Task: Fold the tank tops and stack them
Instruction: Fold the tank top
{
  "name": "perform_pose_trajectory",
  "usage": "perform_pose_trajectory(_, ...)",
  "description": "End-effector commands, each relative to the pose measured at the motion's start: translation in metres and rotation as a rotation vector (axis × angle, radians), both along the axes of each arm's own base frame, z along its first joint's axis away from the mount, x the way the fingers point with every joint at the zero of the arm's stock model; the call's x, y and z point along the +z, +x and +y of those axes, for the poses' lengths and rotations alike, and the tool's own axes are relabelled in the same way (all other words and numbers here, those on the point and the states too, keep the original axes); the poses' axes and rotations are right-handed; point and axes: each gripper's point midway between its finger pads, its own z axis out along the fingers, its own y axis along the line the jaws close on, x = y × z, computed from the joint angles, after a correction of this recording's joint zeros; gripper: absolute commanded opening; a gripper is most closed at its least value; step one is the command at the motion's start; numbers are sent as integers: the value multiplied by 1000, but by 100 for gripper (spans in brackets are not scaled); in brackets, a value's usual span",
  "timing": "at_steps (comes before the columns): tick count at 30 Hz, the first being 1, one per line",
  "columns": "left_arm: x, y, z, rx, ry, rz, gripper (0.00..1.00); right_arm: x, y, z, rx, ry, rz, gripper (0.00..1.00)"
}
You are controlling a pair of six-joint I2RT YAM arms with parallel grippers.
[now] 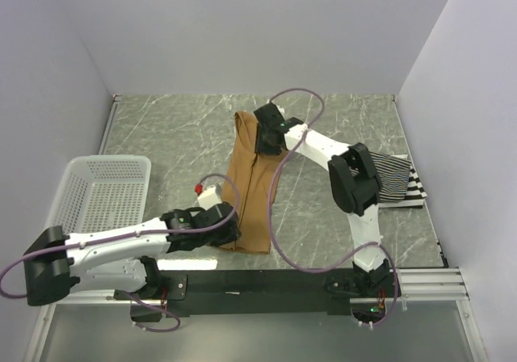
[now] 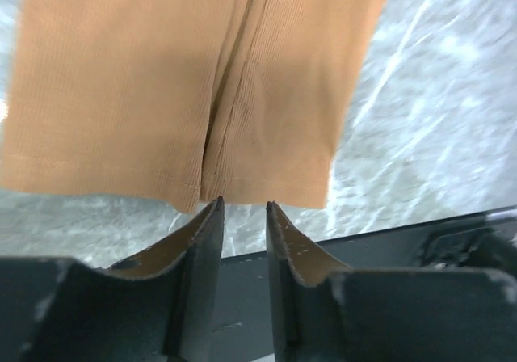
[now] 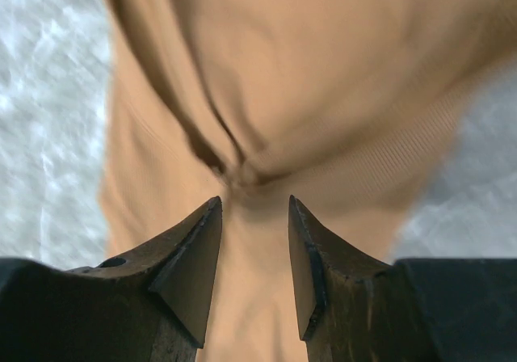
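The plain tan-brown tank top (image 1: 249, 191) lies as a long narrow strip in the middle of the table, folded lengthwise. My left gripper (image 1: 233, 231) is open and empty at its near hem (image 2: 178, 176); the fingertips (image 2: 212, 210) stop just short of the cloth. My right gripper (image 1: 265, 140) is open over the far end, its jaws spread just above bunched tan cloth (image 3: 266, 79), gripping nothing. A thin-striped top (image 1: 392, 172) and a wide black-and-white striped top (image 1: 414, 194) lie together at the right edge, partly hidden by the right arm.
A white mesh basket (image 1: 101, 191) stands at the left edge. A small white thing with a red spot (image 1: 205, 189) is part of my left gripper. The black mounting rail (image 1: 258, 281) runs along the near edge. Walls close the table on three sides.
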Motion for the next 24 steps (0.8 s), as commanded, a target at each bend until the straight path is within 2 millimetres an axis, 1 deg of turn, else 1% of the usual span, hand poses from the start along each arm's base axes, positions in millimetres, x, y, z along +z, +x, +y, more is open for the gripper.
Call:
perform_pose_trajectory(1, 30, 26, 30, 121, 43, -85, 38, 40, -20, -21, -29, 16, -68, 46)
perform_pose_trajectory(2, 34, 31, 36, 132, 54, -98, 42, 40, -27, -25, -42, 25, -63, 46)
perform_pose_trajectory(3, 35, 34, 44, 148, 71, -101, 45, 57, -36, -28, -40, 52, -91, 46)
perform_pose_trajectory(4, 36, 42, 54, 186, 78, -105, 50, 39, -54, -36, -41, 42, -59, 46)
perform_pose_trajectory(5, 36, 44, 59, 191, 91, -106, 53, 36, -67, -36, -38, 65, -42, 46)
perform_pose_trajectory(6, 34, 47, 64, 209, 99, -105, 55, 49, -80, -35, -27, 98, -66, 46)
perform_pose_trajectory(7, 30, 49, 74, 242, 117, -93, 57, 24, -103, -45, -28, 85, -19, 46)
perform_pose_trajectory(8, 22, 46, 79, 253, 129, -72, 57, 33, -117, -44, -17, 126, -32, 46)
perform_pose_trajectory(9, 18, 46, 84, 267, 133, -64, 57, 28, -128, -48, -15, 122, -29, 46)
perform_pose_trajectory(10, 15, 45, 88, 285, 135, -57, 57, 6, -151, -57, -10, 97, 12, 46)
perform_pose_trajectory(11, 7, 42, 94, 302, 148, -42, 57, 12, -163, -56, -2, 134, 0, 46)
perform_pose_trajectory(12, 4, 41, 96, 310, 146, -36, 58, -6, -187, -57, 33, 151, 51, 46)
perform_pose_trajectory(13, -3, 37, 100, 306, 145, -29, 58, -10, -203, -51, 63, 158, 63, 47)
perform_pose_trajectory(14, -3, 39, 93, 294, 108, -26, 58, -8, -213, -48, 59, 187, 62, 48)
perform_pose_trajectory(15, -6, 37, 92, 290, 99, -20, 58, -11, -225, -44, 78, 205, 80, 49)
perform_pose_trajectory(16, -11, 36, 92, 288, 92, -14, 59, -21, -242, -43, 100, 207, 101, 50)
perform_pose_trajectory(18, -14, 35, 89, 284, 79, -9, 59, -20, -256, -38, 100, 256, 110, 52)
perform_pose_trajectory(19, -17, 35, 90, 283, 85, -4, 59, -27, -268, -39, 112, 270, 134, 52)
perform_pose_trajectory(20, -22, 33, 91, 285, 94, 4, 59, -24, -278, -33, 117, 299, 138, 52)
perform_pose_trajectory(24, -32, 32, 89, 278, 91, 18, 59, -32, -301, -26, 116, 357, 170, 53)
